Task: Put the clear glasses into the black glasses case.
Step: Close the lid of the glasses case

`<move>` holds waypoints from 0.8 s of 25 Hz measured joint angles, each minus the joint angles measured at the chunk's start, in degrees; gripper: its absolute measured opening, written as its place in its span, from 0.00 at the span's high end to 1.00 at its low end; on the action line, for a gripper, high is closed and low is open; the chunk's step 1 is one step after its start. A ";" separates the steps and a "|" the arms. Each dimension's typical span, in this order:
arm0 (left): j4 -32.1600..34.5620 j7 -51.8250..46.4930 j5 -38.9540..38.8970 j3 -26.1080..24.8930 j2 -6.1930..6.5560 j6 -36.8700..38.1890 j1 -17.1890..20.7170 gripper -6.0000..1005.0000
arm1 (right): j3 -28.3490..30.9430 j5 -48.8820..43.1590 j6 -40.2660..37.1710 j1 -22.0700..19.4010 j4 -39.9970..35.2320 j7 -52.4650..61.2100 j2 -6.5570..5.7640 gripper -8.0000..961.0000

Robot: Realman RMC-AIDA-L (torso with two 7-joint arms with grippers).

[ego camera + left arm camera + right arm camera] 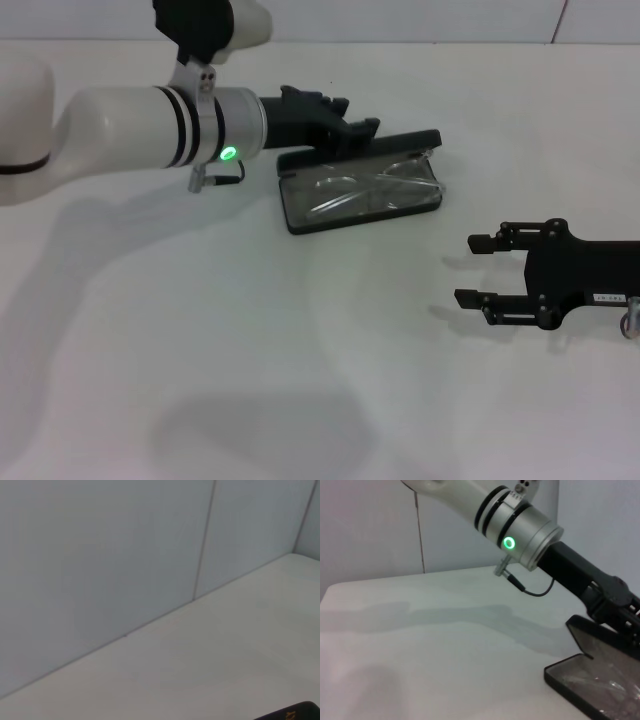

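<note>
The black glasses case (296, 218) lies open on the white table, its lid (408, 143) half raised along the far side. The clear glasses (365, 188) lie folded inside the base. My left gripper (358, 124) reaches in from the left and sits against the middle of the lid's far side. In the right wrist view the same gripper (619, 605) sits on the lid above the case (570, 677), with the glasses (602, 686) in it. A lid corner with orange lettering (295, 713) shows in the left wrist view. My right gripper (475, 270) rests open, right of the case and nearer to me.
A pale wall with a vertical seam (202, 545) stands behind the table. The left arm's white forearm with a green light (229, 154) spans the upper left, casting shadows on the table.
</note>
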 joint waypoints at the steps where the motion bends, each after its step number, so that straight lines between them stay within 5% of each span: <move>1: 0.02 -0.07 -0.79 1.18 0.00 0.02 0.12 0.46 | 0.01 -0.01 0.17 -0.03 0.03 0.00 0.00 0.31; 8: 0.84 0.41 -4.95 7.27 -0.05 0.01 2.42 0.46 | 0.02 -0.05 0.45 0.10 0.19 0.22 0.08 0.31; 20: 3.75 10.79 -17.64 10.07 0.01 4.48 9.11 0.46 | -0.01 1.19 0.41 0.28 0.01 0.41 0.21 0.30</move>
